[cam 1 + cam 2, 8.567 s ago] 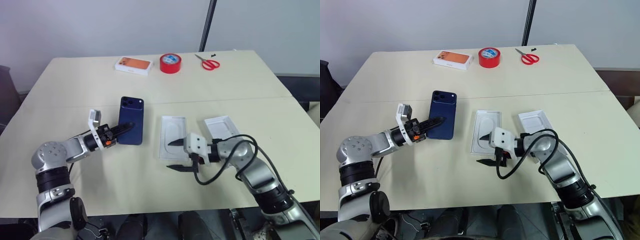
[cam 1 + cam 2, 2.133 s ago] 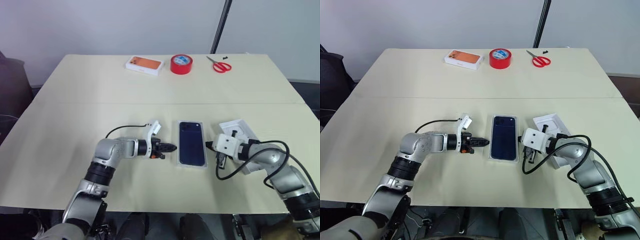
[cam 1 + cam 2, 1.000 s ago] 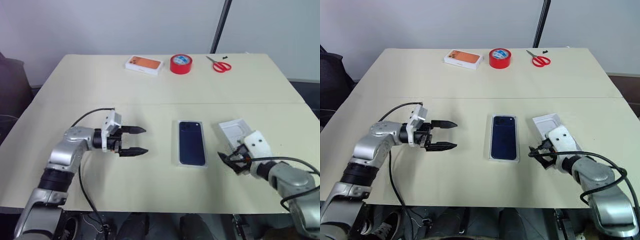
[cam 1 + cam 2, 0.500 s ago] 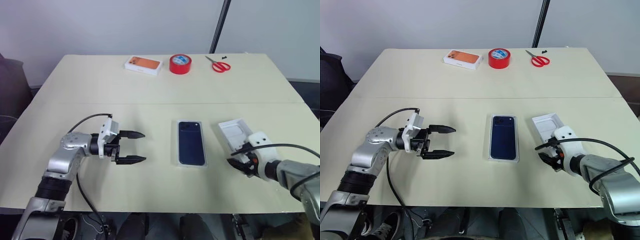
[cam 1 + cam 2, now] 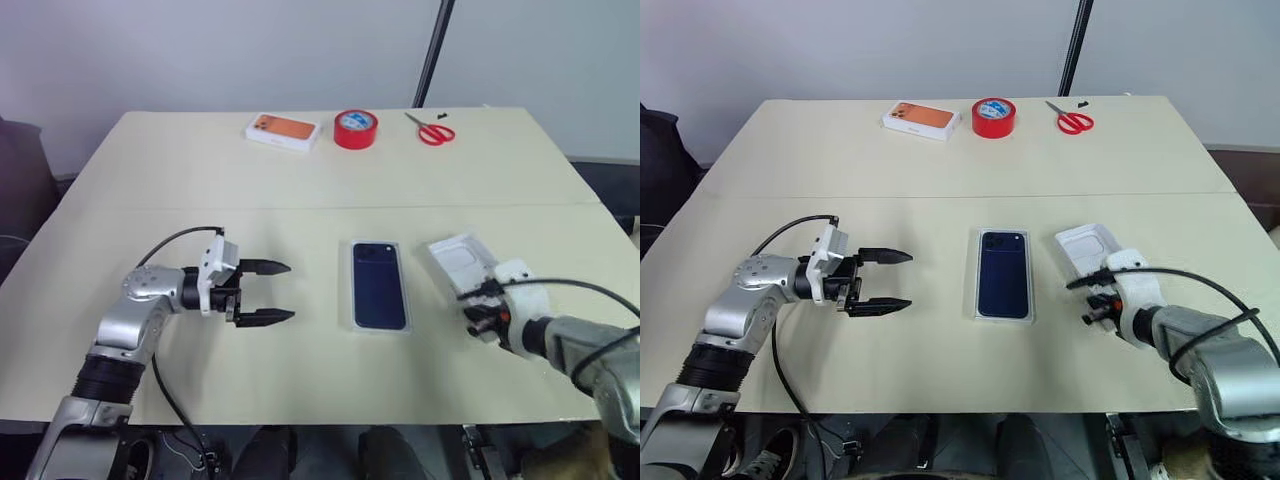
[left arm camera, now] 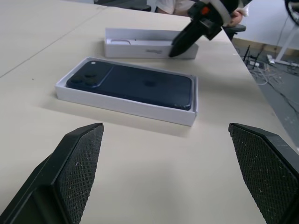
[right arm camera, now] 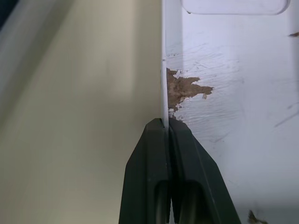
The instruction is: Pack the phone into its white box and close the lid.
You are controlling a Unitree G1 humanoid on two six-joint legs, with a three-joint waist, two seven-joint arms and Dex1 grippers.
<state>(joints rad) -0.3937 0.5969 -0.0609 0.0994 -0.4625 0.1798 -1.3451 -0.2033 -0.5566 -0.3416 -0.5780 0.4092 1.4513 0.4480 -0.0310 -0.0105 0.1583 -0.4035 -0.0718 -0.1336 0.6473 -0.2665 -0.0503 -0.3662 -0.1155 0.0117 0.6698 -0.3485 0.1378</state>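
Phone [image 6: 135, 85] in white box [image 6: 126, 103]; right claw [image 6: 180, 45] at lid [image 6: 140, 44].

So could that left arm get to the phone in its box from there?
Probably yes: the left gripper is open and aimed at the phone in the white box, with bare table between them.

Even, bright, diffuse light; soft shadows under the arms; head views sharp; right wrist close-up softly blurred.
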